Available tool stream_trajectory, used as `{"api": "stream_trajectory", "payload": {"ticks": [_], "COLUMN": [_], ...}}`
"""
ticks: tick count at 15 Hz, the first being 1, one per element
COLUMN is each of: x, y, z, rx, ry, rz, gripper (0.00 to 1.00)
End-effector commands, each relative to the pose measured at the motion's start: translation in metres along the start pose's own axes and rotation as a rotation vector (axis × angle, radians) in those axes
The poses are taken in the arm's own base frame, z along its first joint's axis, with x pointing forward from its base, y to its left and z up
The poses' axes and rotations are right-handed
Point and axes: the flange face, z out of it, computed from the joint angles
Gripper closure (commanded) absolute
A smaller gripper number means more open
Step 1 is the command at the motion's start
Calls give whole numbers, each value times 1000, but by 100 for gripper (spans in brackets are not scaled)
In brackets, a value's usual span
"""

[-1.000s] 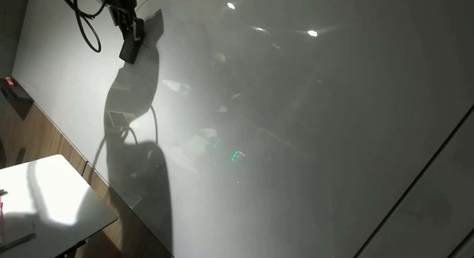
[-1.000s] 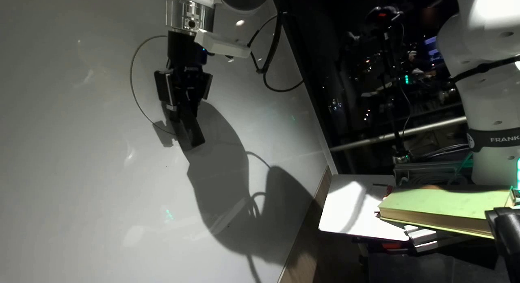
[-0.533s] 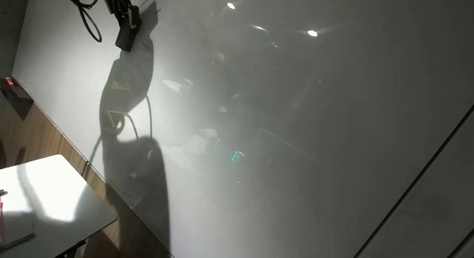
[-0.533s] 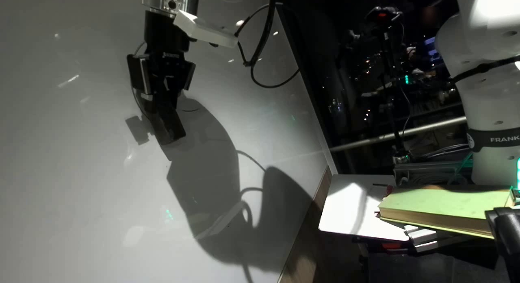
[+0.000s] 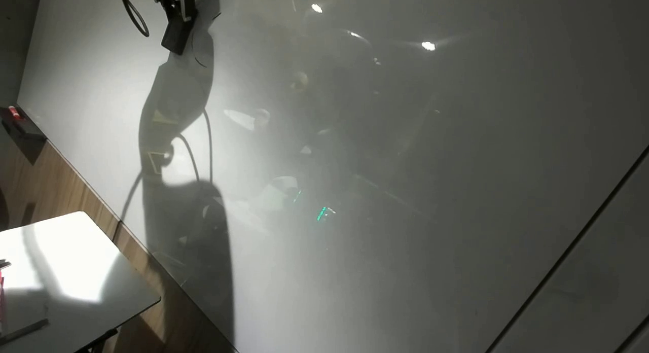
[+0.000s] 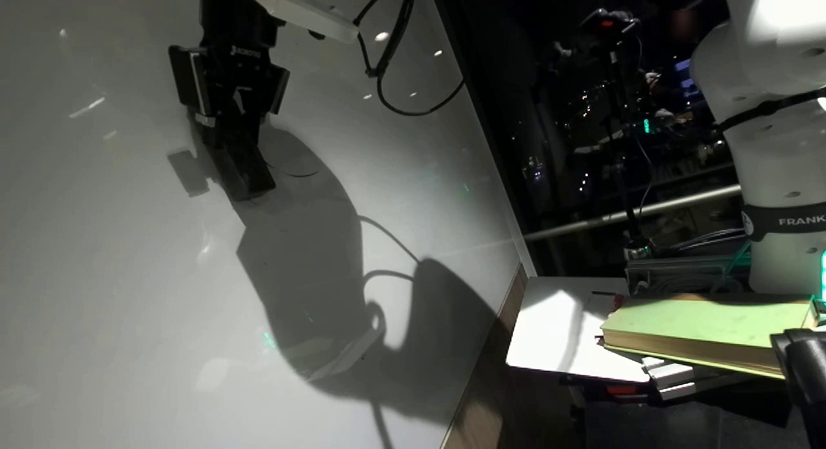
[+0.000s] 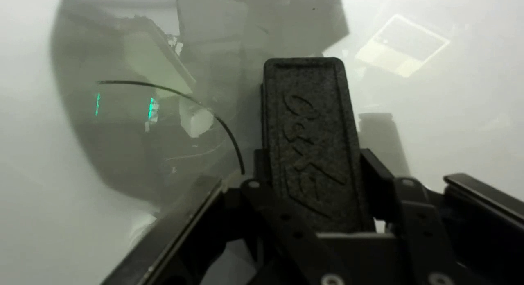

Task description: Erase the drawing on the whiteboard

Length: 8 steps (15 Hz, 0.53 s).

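the eraser (image 7: 311, 113) is pinched by its sides in the gripper (image 7: 313, 166), presumably leaving its underside free for wiping the drawing (image 7: 200, 103) from the whiteboard (image 5: 416, 170).

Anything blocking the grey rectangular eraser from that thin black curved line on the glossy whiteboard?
Nothing visible: only shadow lies between the eraser and the curved line, though in the wrist view a black gripper finger appears near the line's end.
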Motion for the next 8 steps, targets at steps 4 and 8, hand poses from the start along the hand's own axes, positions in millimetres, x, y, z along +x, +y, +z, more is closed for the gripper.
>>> {"api": "stream_trajectory", "payload": {"ticks": [4,8], "x": [67,56], "y": [41,26], "z": [-4,8], "rx": [-42,-34], "ry": [91,62], "rz": [35,31], "gripper": [70,70]}}
